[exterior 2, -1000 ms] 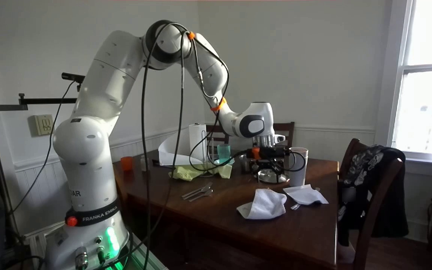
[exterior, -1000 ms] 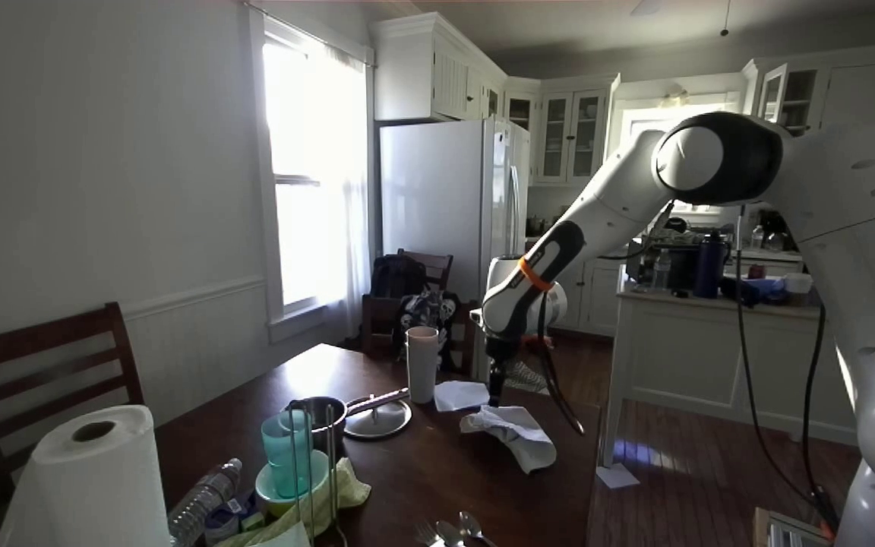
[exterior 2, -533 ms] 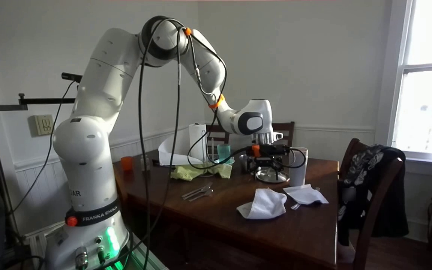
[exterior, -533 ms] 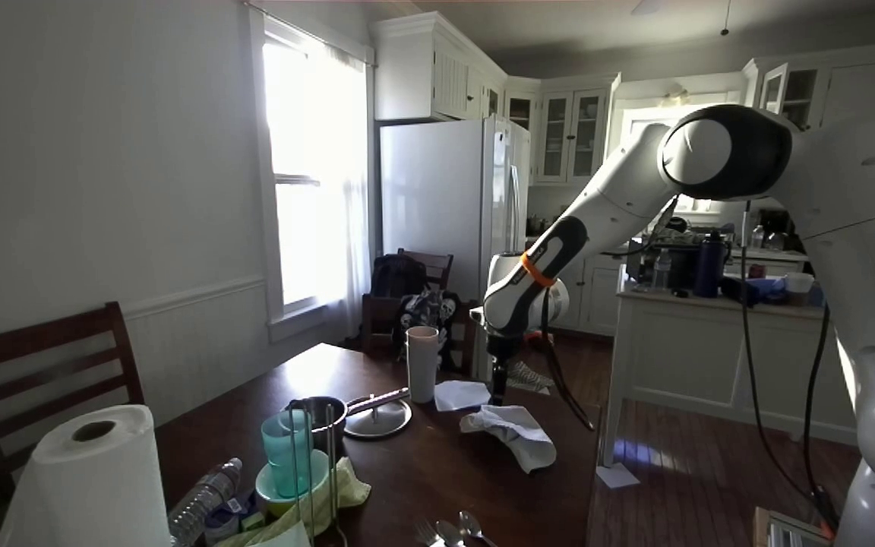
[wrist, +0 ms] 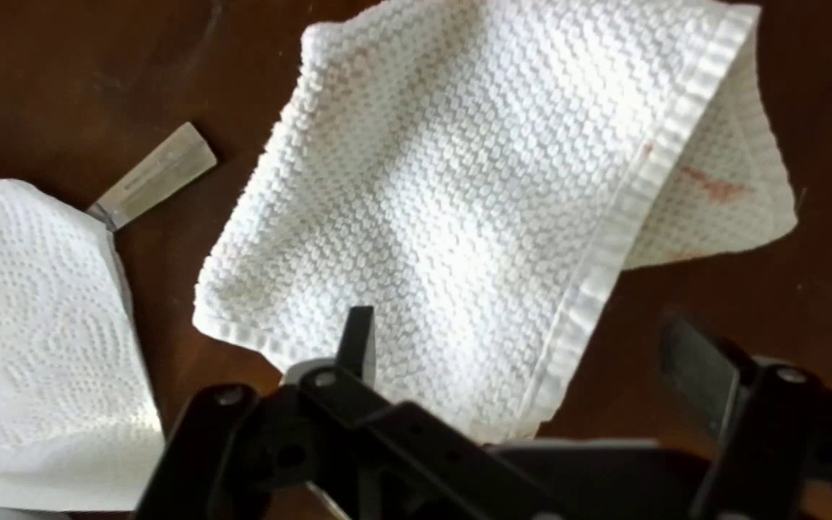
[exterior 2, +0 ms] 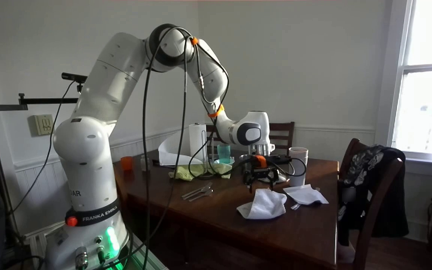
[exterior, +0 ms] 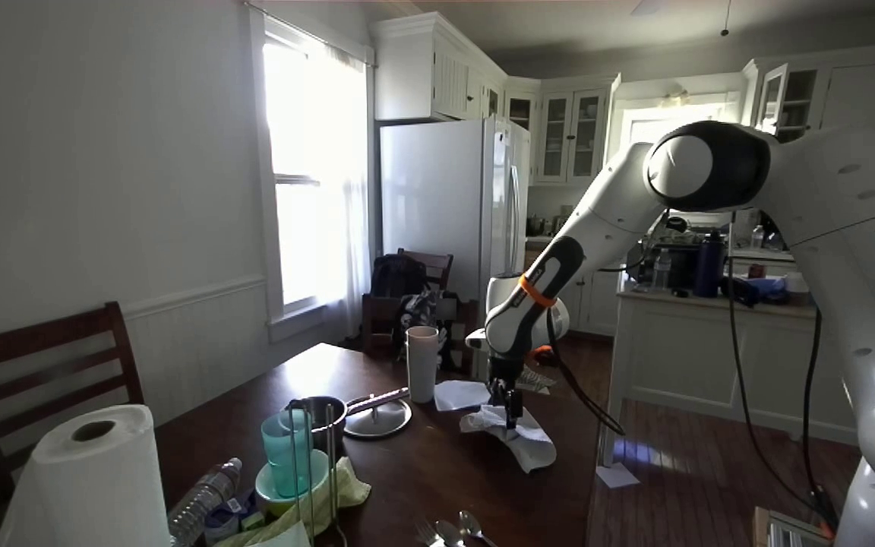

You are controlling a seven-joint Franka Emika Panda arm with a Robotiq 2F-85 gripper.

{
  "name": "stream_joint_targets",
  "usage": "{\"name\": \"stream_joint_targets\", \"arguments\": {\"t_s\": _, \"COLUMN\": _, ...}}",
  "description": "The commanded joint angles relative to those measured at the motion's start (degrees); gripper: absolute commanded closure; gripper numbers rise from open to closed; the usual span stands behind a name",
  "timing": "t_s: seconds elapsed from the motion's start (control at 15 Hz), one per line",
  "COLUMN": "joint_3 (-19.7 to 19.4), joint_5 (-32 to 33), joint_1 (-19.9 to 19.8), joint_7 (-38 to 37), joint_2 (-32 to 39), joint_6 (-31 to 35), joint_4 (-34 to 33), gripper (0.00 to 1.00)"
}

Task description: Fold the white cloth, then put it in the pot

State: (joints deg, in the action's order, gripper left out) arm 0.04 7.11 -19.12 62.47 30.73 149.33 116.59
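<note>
The white cloth point(wrist: 452, 173) lies on the table with one corner turned over; it also shows in both exterior views point(exterior: 532, 450) point(exterior 2: 265, 204). My gripper point(wrist: 521, 325) is open and empty, pointing down. In the wrist view its left finger overlaps the cloth and its right finger is over bare table beside the hemmed edge. In both exterior views the gripper point(exterior: 512, 422) point(exterior 2: 261, 186) is low at the cloth; I cannot tell if it touches. The steel pot point(exterior: 337, 410) stands on the table, partly behind a teal cup point(exterior: 285, 456). Its inside is mostly hidden.
A pot lid point(exterior: 378, 422) and a tall white tumbler point(exterior: 422, 365) stand beyond the pot. A paper napkin point(wrist: 33, 325) over a utensil lies beside the cloth. Spoons and a fork point(exterior 2: 198, 192), a yellow-green cloth point(exterior 2: 189, 171) and a paper towel roll point(exterior: 92, 479) are also on the table.
The arm rose slightly, then came down. My gripper is now lower, has turned, and is closer to the cloth. The cloth has not moved.
</note>
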Motion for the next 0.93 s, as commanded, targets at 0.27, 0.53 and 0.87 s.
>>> {"name": "stream_joint_targets", "arguments": {"t_s": 0.27, "joint_3": -2.4, "joint_5": 8.6, "joint_1": 0.6, "joint_7": 15.7, "joint_2": 8.0, "joint_6": 8.2, "joint_4": -2.0, "gripper": 0.00}}
{"name": "stream_joint_targets", "arguments": {"t_s": 0.53, "joint_3": -4.9, "joint_5": 13.9, "joint_1": 1.2, "joint_7": 20.6, "joint_2": 12.1, "joint_6": 13.7, "joint_4": -3.5, "gripper": 0.25}}
{"name": "stream_joint_targets", "arguments": {"t_s": 0.87, "joint_3": -6.4, "joint_5": 13.5, "joint_1": 2.5, "joint_7": 18.2, "joint_2": 13.4, "joint_6": 18.0, "joint_4": -4.3, "gripper": 0.55}}
